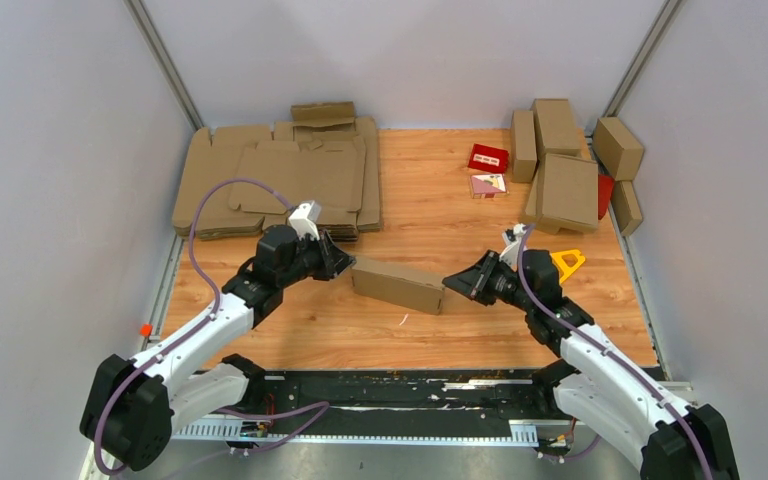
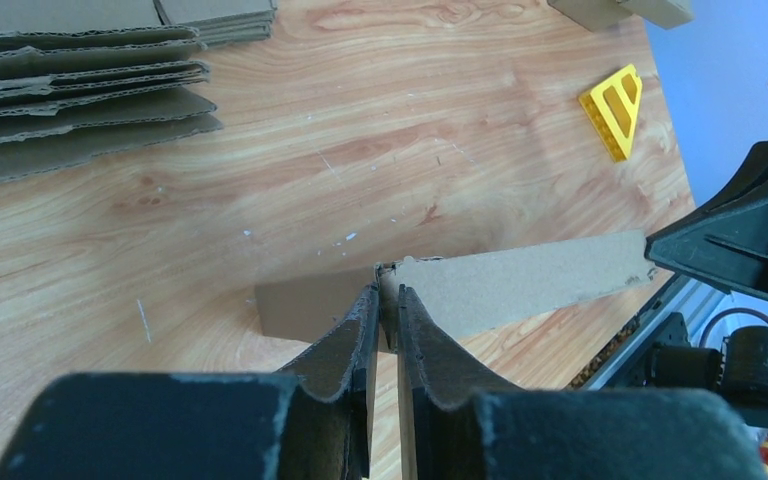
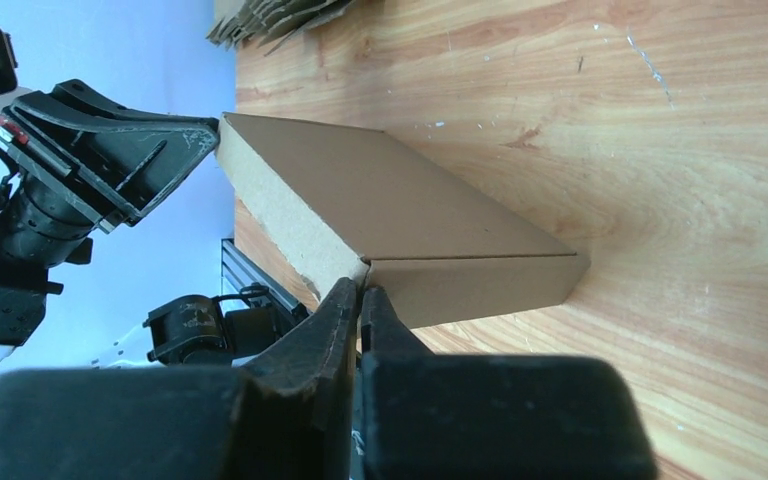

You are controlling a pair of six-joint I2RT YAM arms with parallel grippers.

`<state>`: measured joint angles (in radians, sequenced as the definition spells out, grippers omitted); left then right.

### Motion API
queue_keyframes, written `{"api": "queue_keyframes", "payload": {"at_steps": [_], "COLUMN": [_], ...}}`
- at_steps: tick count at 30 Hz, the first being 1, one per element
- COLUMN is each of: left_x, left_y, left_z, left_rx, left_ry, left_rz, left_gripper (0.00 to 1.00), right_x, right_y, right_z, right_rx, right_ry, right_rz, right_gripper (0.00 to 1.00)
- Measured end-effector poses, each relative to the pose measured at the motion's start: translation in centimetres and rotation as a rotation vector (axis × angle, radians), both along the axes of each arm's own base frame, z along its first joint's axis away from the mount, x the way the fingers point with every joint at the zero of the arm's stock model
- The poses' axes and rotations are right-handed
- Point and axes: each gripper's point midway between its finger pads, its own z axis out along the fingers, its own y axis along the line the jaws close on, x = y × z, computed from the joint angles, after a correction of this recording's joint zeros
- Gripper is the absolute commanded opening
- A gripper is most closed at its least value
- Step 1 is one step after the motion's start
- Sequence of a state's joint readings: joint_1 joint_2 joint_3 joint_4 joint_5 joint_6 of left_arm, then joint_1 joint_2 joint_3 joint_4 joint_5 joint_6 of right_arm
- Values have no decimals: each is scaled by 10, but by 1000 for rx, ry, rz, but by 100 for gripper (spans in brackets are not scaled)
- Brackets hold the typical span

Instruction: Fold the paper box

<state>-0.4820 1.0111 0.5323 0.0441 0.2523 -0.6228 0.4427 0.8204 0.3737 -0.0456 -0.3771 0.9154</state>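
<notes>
Black fingers of the left gripper [image 2: 387, 295] fill the bottom of its wrist view, clamped on the thin upright end wall of the paper box [image 2: 520, 280]; that pinch reads as an anchor, steadying one end while the opposite end is worked; the right gripper [image 3: 360, 292] has its jaws drawn together, tips pressed at the near corner seam where a side wall meets the end wall, probably to seat or tuck a flap, though whether a sliver of cardboard lies between them I cannot tell; the box looks like a shallow closed rectangle, lying mid-table [image 1: 430, 215] directly between the two grippers, one at each short end, touching both; whether it rests flat on the wood or is tipped slightly off it is unclear; the stack of flat blanks [image 1: 280, 180] sits well apart at the far left
</notes>
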Motion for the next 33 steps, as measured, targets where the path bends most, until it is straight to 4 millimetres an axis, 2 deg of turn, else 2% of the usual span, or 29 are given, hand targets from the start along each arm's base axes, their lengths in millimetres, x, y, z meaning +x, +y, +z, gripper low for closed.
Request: {"api": "queue_keyframes", "payload": {"at_steps": [10,17,18,22,25,27,31,33], "left_x": [-1,-15,-19,-33,-45,-51,-58,-60], "left_y": [-1,4,6,14,22,28,37,39], "left_z": [1,2,2,-2,-8,-9,-4,0], "left_rx": [-3,16,23,61,90,102,105,86], "left_ry": [1,17,23,56,95,111,102,84], "left_rz": [-8,-39,-42,-52,-48,-35,0,17], "left_gripper": [17,26,30,56,67,73,77,77], "right_x": [1,-11,-14,-29,-46,-59,-78,-82], "right_y": [2,7,8,12,14,15,5,0], "right_z": [3,4,4,4,0,-7,-33,-39], "right_rx": [-8,-56,-57,-63,-72,-88,-157,-187], "right_ry": [-44,-116,-125,-144,-136,-119,-27,-7], "right_rz": [33,164,187,275,338,377,405,405], "right_gripper": [0,5,6,14,23,35,71,89]}}
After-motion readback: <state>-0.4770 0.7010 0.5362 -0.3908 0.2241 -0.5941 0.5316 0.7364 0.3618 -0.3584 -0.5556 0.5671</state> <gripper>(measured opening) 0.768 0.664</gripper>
